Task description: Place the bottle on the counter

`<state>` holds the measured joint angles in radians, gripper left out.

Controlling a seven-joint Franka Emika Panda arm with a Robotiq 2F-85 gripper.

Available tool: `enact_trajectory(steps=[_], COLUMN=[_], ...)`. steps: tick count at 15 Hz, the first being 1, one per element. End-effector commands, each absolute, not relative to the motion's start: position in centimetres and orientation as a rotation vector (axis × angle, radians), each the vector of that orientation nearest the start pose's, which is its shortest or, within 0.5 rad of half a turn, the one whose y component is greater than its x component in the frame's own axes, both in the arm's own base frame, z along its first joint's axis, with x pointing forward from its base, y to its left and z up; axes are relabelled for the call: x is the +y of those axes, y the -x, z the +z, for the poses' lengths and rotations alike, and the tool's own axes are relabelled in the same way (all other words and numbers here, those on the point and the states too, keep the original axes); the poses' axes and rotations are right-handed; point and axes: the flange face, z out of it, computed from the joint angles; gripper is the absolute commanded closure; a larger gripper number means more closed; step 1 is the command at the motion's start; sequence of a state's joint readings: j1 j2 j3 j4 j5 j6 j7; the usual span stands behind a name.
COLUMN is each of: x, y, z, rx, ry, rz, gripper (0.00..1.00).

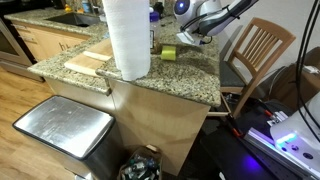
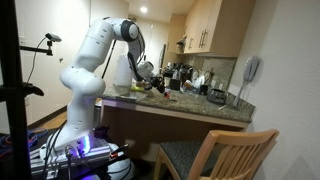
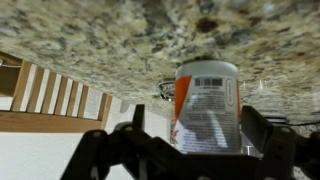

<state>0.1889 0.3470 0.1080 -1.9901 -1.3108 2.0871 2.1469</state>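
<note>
The bottle (image 3: 207, 105) has an orange and white label with a barcode. In the wrist view it sits between my gripper's (image 3: 197, 114) two dark fingers, against the speckled granite counter (image 3: 100, 40) near its edge. A clear gap shows between the left finger and the bottle, and the right finger is close beside it, so the gripper is open. In both exterior views the gripper (image 1: 186, 38) (image 2: 150, 78) is low over the counter (image 1: 170, 82) (image 2: 200, 108). A small yellow-green object (image 1: 168, 53) lies just in front of it. I cannot make out the bottle itself there.
A tall paper towel roll (image 1: 127, 38) and a pale cutting board (image 1: 88, 62) stand on the counter. A wooden chair (image 1: 262, 50) (image 2: 215, 155) is beside the counter's end. A steel bin (image 1: 60, 130) stands below. Several kitchen items (image 2: 190, 80) crowd the counter's back.
</note>
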Motion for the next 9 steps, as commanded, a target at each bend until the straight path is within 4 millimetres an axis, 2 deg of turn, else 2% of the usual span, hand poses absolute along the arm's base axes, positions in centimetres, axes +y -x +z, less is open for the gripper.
enact_trajectory(steps=[1, 6, 9], x=[13.1, 14.2, 15.0], y=[-59.1, -58.0, -57.1], z=[30.3, 33.8, 35.4], rx=[-1.129, -1.117, -1.095], ry=[-2.069, -2.017, -1.971], rz=[1.147, 1.229, 1.218], gripper=[0.00, 0.00, 0.00])
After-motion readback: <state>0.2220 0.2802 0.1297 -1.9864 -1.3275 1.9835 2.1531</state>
